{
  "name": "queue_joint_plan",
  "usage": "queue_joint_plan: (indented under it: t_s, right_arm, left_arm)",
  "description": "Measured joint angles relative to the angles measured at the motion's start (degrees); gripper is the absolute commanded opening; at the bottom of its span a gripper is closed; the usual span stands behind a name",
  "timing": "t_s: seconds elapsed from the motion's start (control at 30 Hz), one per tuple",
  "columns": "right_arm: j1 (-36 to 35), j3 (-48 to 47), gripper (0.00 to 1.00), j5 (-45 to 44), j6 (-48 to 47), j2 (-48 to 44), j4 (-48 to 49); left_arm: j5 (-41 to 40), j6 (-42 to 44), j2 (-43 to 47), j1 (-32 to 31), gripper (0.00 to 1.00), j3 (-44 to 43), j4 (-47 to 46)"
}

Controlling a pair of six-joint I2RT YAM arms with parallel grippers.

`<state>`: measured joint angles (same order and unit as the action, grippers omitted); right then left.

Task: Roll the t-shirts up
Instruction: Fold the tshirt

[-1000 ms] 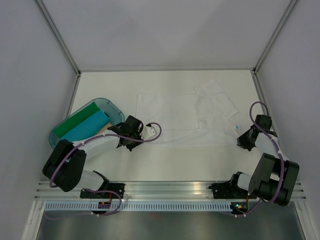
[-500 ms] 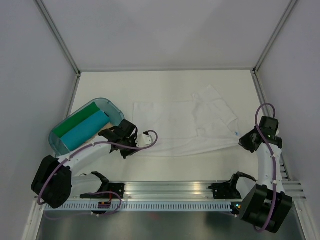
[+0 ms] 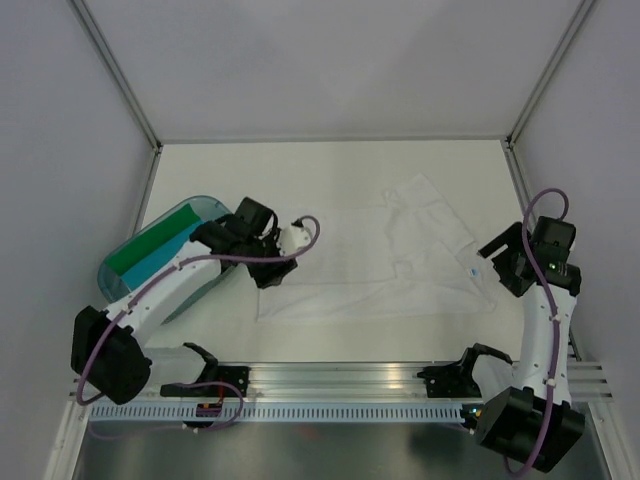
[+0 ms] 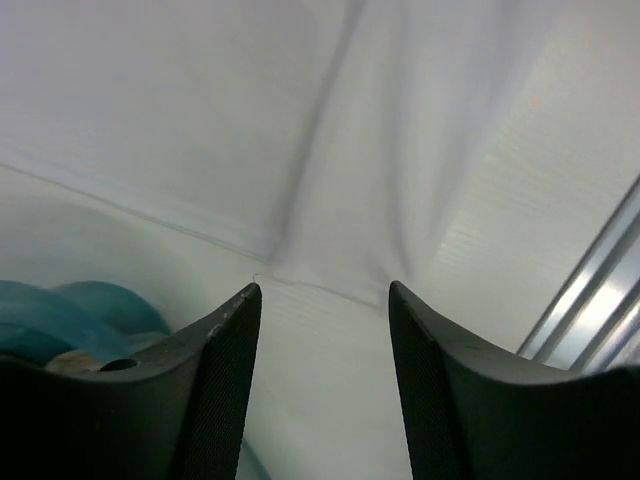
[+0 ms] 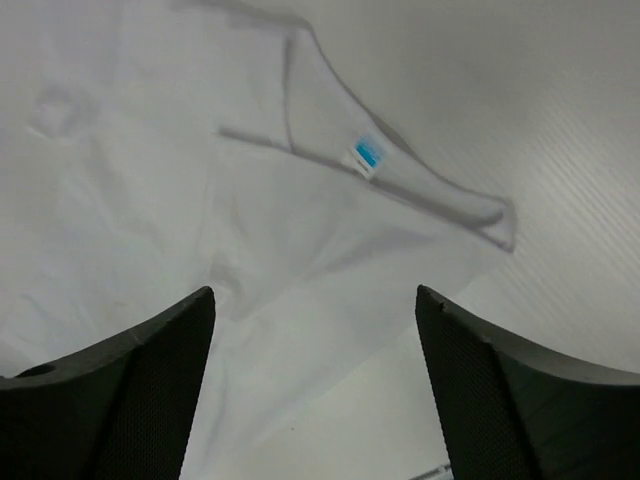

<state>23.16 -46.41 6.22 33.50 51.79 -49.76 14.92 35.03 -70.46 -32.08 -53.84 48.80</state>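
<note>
Both arms have lifted off the cloth since a second ago, and the plain white short-sleeved t-shirt (image 3: 375, 268) has been dragged a little toward 6 o'clock, its near hem corner now pointing out toward the rail. It lies spread flat on the pale surface (image 3: 330, 170) from the centre out to 3 o'clock, neck end at 3 o'clock with the small blue neck label (image 5: 367, 154) showing, hem end toward 9 o'clock, and one sleeve fanned out toward 1 o'clock; soft folds run along the body and the collar edge is slightly turned up. At 9 o'clock stands a translucent teal plastic tub (image 3: 218, 204) holding a green rolled shirt (image 3: 140, 250) and a turquoise rolled shirt (image 3: 172, 250) side by side; the left arm crosses over the tub's near half and hides part of it. A silver aluminium rail (image 3: 340, 375) runs along the 6 o'clock edge. The left hand (image 3: 268, 272) hangs over the shirt's hem end, released, fingers (image 4: 225, 350) partly apart with nothing between them but cloth seen below. The right hand (image 3: 497, 262) hangs just off the collar at 3 o'clock, fingers (image 5: 170, 340) spread wide, holding nothing.
</note>
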Motion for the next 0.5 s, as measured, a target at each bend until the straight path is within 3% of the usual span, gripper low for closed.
queue_joint_plan:
  t_s: [0.13, 0.23, 0.33, 0.37, 0.5]
  right_arm:
    - [-0.28, -6.82, 0.79, 1.33, 1.03, 4.66, 9.42]
    - [-2.14, -13.60, 0.75, 1.20, 1.97, 14.29, 17.53]
    - [-6.49, -23.30, 0.70, -0.15, 0.72, 27.54, 20.63]
    - [-8.39, -27.93, 0.63, -0.48, -0.48, 33.24, 20.76]
    - [-14.78, -46.05, 0.58, -1.60, -4.90, 53.68, 21.81]
  left_arm:
    - [-1.16, -6.21, -12.79, 5.22, 0.57, -19.26, -2.45]
    - [-1.70, -10.80, -25.05, 10.36, 0.58, -33.94, -5.33]
    - [-3.67, -13.75, -34.05, 13.62, 0.58, -42.14, -6.88]
    - [-4.81, -14.51, -37.16, 14.32, 0.58, -44.28, -7.15]
    - [-7.39, -16.83, -46.88, 15.02, 0.60, -49.66, -6.54]
